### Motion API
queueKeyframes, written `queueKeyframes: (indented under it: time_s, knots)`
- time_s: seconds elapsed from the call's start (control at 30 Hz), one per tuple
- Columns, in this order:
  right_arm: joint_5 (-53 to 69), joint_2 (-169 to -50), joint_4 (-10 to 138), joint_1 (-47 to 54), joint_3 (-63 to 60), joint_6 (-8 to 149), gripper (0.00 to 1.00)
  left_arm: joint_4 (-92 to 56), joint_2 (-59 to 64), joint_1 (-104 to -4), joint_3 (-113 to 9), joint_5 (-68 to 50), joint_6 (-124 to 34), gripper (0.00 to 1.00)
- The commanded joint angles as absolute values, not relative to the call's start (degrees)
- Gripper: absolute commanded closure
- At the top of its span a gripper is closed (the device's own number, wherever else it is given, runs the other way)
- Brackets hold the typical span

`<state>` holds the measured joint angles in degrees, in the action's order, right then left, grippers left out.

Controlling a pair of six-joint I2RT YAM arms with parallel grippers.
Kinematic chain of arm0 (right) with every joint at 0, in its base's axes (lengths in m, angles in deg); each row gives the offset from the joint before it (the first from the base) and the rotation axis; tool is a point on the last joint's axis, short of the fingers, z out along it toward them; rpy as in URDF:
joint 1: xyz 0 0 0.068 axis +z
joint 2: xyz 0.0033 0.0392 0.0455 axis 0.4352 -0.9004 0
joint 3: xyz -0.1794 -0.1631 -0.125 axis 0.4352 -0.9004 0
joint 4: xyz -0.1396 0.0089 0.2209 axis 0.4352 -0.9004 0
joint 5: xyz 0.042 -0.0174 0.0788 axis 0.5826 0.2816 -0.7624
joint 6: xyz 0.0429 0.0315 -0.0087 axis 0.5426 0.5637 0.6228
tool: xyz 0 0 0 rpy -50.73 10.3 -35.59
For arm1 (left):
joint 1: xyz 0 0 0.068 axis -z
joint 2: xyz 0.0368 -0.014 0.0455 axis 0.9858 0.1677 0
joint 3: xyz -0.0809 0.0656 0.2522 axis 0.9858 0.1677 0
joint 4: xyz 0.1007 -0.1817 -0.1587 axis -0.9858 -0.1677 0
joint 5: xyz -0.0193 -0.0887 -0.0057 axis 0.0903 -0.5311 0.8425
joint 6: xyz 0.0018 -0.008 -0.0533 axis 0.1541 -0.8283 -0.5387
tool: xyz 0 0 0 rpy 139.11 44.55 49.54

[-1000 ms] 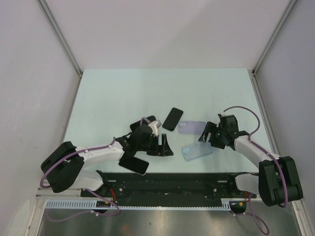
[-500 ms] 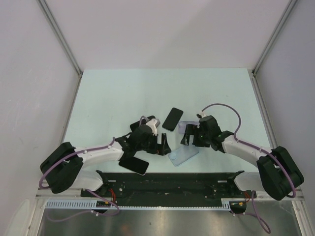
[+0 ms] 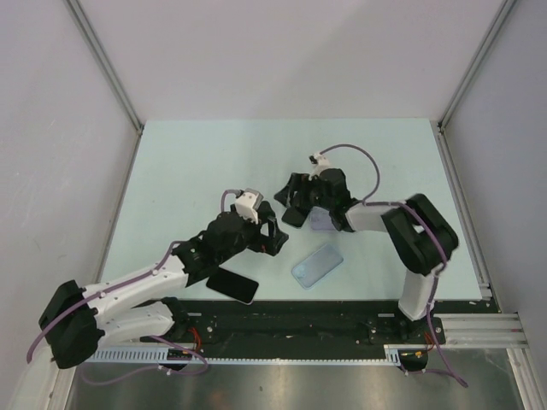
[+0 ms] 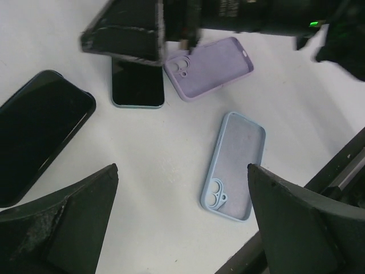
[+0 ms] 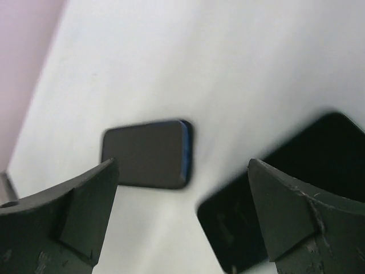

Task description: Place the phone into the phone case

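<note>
Top external: over the last second the right gripper [image 3: 295, 201] has swung leftward and the blue case [image 3: 317, 263] has slid left. Both jaws gape wide, holding nothing. The phone [image 4: 137, 85] lies under the right jaws, and the blue case lies ahead of the left gripper [image 3: 267, 237].

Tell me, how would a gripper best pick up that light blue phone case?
Probably from straight above, pinching the light blue case across its two long edges near the middle: it lies flat on the table, and that is its narrow span.
</note>
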<state>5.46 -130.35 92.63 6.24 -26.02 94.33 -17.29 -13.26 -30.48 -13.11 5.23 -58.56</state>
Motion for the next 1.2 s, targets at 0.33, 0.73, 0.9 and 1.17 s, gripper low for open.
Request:
queueKeyframes:
  time_s: [0.33,0.73,0.9,1.17]
  knots:
    - [-14.0,-156.4,101.8,12.3,2.4,85.7,0.0,-17.2,-18.3,-31.1,-12.6,8.0,-51.3,0.0]
    - [-12.1,-162.2,92.6,13.3,13.7,86.1,0.0,-17.3,-18.4,-32.6,-11.6,7.0,-50.4,0.0]
    - [-10.6,-158.9,93.5,13.3,11.5,85.1,0.0,-17.3,-19.5,-33.1,-10.9,6.7,-50.6,0.0]
    - [-10.1,-154.2,96.5,12.4,5.3,87.5,0.0,-17.6,-20.6,-33.5,-10.2,6.3,-50.7,0.0]
